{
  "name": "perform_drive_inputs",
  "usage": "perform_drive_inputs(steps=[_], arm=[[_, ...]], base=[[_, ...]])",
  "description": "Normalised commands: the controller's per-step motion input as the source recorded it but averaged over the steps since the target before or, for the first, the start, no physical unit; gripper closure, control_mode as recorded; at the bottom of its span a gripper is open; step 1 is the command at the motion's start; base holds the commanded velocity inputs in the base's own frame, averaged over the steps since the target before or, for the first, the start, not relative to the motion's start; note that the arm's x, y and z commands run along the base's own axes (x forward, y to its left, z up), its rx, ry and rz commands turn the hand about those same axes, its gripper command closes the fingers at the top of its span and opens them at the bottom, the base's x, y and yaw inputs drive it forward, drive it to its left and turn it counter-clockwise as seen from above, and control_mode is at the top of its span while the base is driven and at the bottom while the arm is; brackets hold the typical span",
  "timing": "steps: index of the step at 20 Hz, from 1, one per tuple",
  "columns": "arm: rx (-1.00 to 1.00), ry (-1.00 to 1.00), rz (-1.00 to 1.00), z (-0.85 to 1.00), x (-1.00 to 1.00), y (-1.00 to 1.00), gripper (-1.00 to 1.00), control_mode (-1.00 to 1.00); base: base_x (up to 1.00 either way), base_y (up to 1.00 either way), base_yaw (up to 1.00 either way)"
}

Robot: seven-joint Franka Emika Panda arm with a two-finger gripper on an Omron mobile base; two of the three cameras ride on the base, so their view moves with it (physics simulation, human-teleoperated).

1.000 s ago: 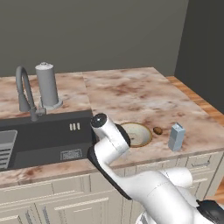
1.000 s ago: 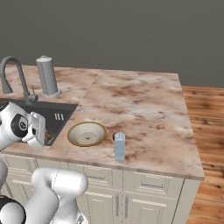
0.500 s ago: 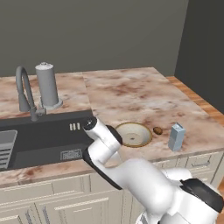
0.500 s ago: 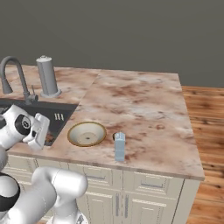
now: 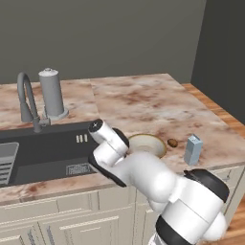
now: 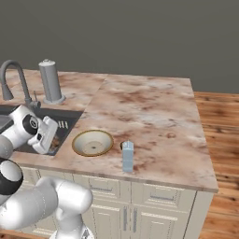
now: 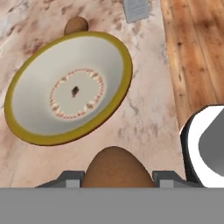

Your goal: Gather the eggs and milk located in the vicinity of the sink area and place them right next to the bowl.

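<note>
A brown egg (image 7: 114, 168) sits between my gripper's (image 7: 114, 178) fingers, and the gripper is shut on it. It hovers just short of the cream bowl (image 7: 70, 87) with its tan-gold rim. A second egg (image 7: 75, 25) lies on the counter a short gap from the bowl's far side, with the pale blue milk carton (image 7: 136, 9) beyond it. From the base, the bowl (image 5: 146, 143), that egg (image 5: 172, 142) and the carton (image 5: 193, 149) stand in a row near the front edge. My gripper (image 6: 52, 142) hangs at the sink's (image 6: 65, 122) right end, left of the bowl (image 6: 92, 142) and carton (image 6: 127, 156).
The dark sink (image 5: 43, 148) has a grey arched faucet (image 5: 26, 103) behind it and a tall grey cylinder (image 5: 51, 93) with a white cap. Marbled counter (image 5: 143, 103) stretches behind and right of the bowl. Wooden floor (image 7: 197, 57) lies past the counter's front edge.
The arm's elbow has swung a little to the left, and the hand with the egg has edged slightly right, toward the bowl. Bowl, second egg and carton have not moved.
</note>
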Motion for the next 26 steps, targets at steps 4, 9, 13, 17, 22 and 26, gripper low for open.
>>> perform_drive_inputs(steps=[4, 9, 13, 17, 22, 26], arm=[[0.03, 0.02, -0.04, -0.21, 0.31, 0.00, 1.00, -1.00], [0.02, 0.02, -0.02, -0.27, 0.27, 0.00, 1.00, -1.00], [0.04, 0.01, 0.00, -0.15, 0.24, 0.00, 1.00, -1.00], [0.02, 0.02, 0.00, -0.07, 0.23, 0.00, 1.00, -1.00], [0.00, 0.02, 0.00, -0.08, 0.19, 0.00, 1.00, -1.00], [0.00, 0.02, 0.00, -0.09, 0.16, 0.00, 1.00, -1.00]], base=[[0.00, 0.00, 0.00], [0.00, 0.00, 0.00], [0.00, 0.00, 0.00], [0.00, 0.00, 0.00], [0.00, 0.00, 0.00], [0.00, 0.00, 0.00]])
